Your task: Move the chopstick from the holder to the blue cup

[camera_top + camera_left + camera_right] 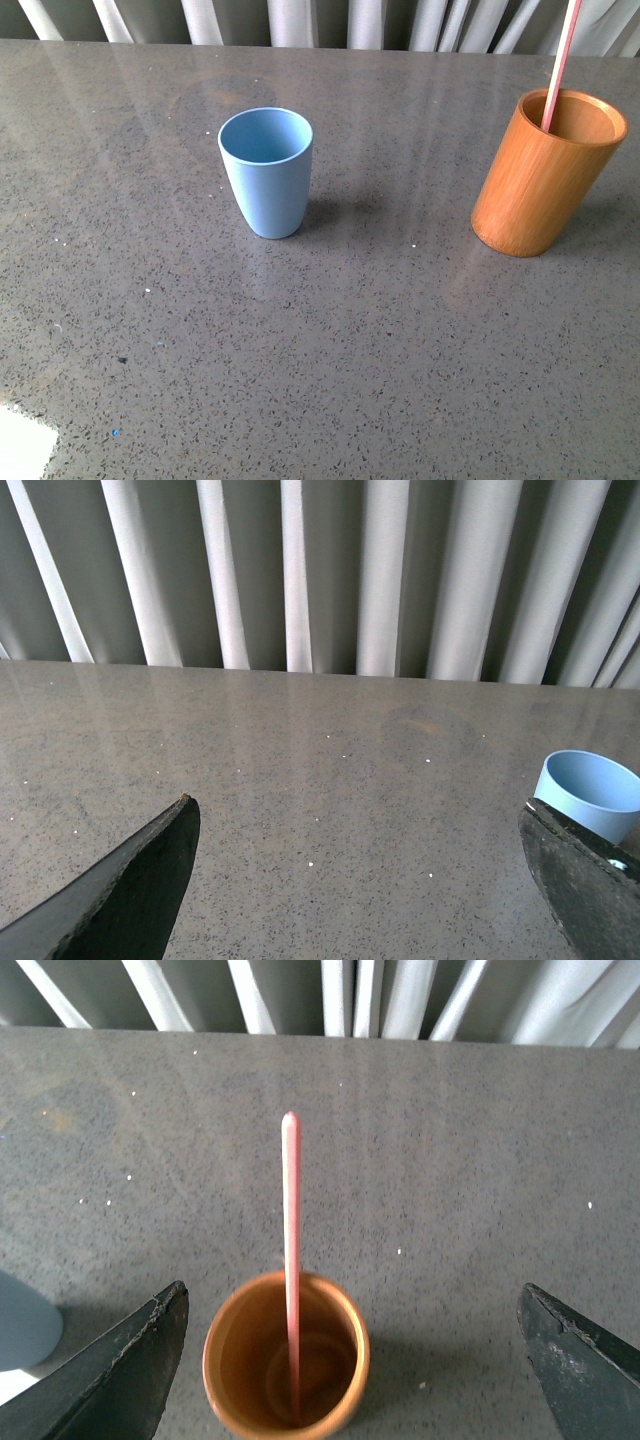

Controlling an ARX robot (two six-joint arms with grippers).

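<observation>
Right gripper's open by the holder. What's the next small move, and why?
Probably ease the right gripper forward and slightly sideways so the chopstick sits centred between its open jaws. The chopstick stands in the holder with nothing gripping it, a little nearer one finger than the other. The blue cup looks empty.

One blue cup, one wooden holder, one pink chopstick, one grey table
</observation>
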